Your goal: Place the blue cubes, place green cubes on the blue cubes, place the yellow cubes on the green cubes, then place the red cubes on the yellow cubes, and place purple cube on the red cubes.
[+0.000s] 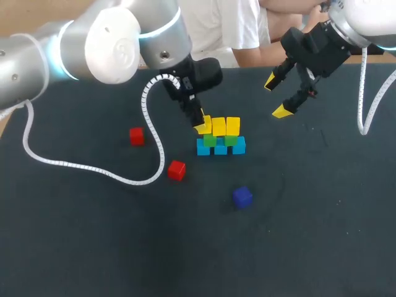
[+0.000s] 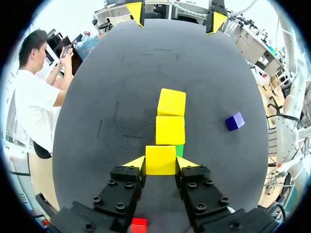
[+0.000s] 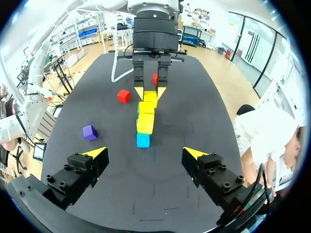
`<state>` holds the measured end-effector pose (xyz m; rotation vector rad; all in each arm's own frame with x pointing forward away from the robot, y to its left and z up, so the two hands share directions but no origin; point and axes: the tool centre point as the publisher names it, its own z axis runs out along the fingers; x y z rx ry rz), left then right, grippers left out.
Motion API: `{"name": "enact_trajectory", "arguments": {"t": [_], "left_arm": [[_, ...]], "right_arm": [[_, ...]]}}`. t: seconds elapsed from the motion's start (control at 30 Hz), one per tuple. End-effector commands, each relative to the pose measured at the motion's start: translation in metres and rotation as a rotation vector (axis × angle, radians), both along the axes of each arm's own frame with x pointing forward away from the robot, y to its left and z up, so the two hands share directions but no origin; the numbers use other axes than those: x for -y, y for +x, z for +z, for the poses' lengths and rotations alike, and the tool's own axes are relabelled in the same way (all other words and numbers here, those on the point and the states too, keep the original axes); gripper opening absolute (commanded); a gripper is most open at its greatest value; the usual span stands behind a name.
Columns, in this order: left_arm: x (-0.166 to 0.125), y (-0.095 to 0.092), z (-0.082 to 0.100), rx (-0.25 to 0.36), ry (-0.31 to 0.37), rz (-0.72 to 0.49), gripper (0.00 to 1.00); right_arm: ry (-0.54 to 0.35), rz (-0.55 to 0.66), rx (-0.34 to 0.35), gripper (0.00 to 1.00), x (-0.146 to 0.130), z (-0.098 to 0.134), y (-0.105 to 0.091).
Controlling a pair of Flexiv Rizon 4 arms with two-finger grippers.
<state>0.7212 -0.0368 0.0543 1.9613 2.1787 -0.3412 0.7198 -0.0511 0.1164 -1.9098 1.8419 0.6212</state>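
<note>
- The left gripper is clamped on a small yellow cube, which is held at the end of the yellow row, over a green cube stacked on blue cubes.
- The right gripper is held spread apart, raised well beside the stack.
- A red cube, a second red cube and a purple cube are left apart on the dark table.

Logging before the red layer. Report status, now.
Left hand shut on third yellow cube, at the stack's end. Right hand open, clear of stack. Two red cubes and purple cube loose; nothing in the way.
</note>
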Motion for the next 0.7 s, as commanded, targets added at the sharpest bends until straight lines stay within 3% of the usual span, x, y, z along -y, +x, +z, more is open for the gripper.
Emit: {"name": "enact_trajectory", "arguments": {"t": [0.03,0.7], "left_arm": [[-0.0002,0.0028,0.0,-0.004,0.001,-0.003,0.0],[0.0022,0.0007,-0.0005,-0.008,-0.005,-0.008,0.0]], "right_arm": [[0.001,0.001,-0.001,1.0,0.0,-0.0002,0.0005],[0.001,0.001,-0.001,1.0,0.0,-0.0002,0.0005]]}}
